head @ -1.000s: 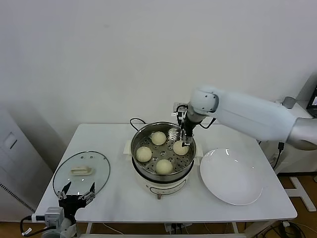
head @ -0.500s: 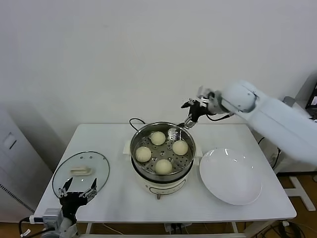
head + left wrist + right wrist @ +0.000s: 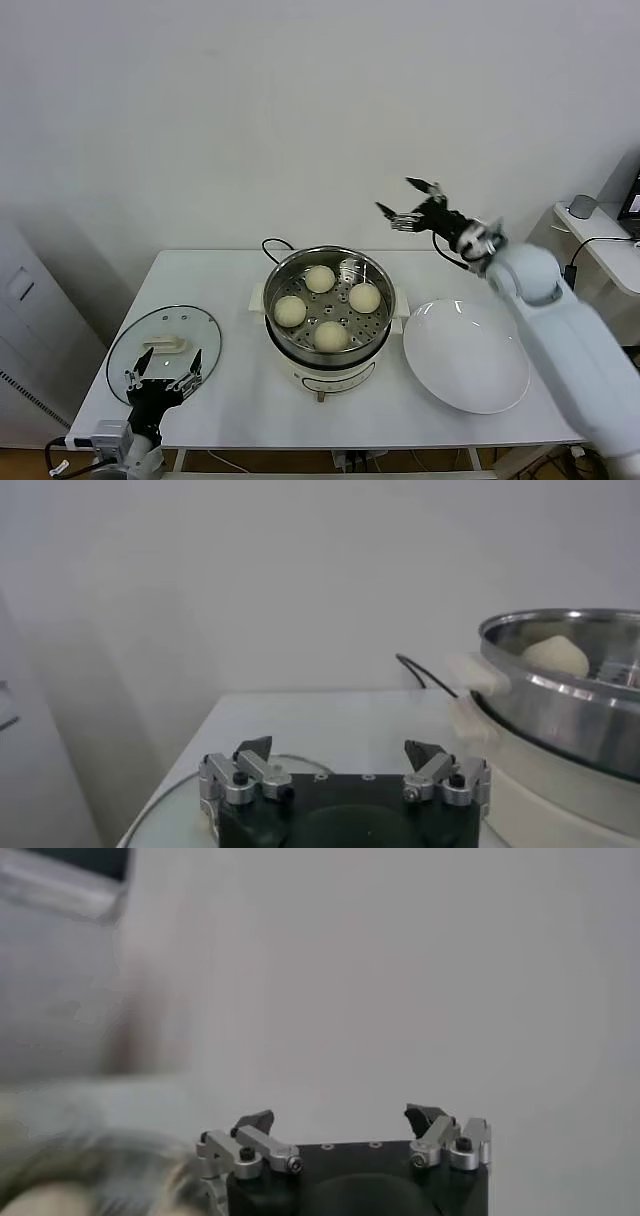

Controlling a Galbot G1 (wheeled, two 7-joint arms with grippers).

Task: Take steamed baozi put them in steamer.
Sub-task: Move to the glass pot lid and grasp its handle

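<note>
A white table [image 3: 230,400] is standing against a plain pale wall [image 3: 250,120], and a low grey cabinet [image 3: 30,330] is showing at its left. At the far right a second white surface [image 3: 610,250] is carrying a small grey object. The steamer [image 3: 330,272], a shiny steel basket with a perforated floor, is sitting on a white electric pot base [image 3: 325,372] near the middle of the table, with a black cord [image 3: 272,245] looping out behind it toward the wall. Four steamed baozi [image 3: 320,279] are lying inside the steamer, spaced apart: one far, one left, one right, one near. A flat white plate [image 3: 466,356] is lying just right of the pot base. A round glass lid [image 3: 165,345] with a cream handle is lying flat on the left part of the table.

The right pincer [image 3: 412,204] is hanging in the air above and to the right of the steamer, well clear of it, its fingers spread wide and holding nothing. The left pincer [image 3: 162,374] is sitting low at the near left edge of the table, over the near rim of the glass lid, its fingers likewise spread apart and empty. In the left wrist view the steamer's rim and one bun are showing beyond that pincer.
</note>
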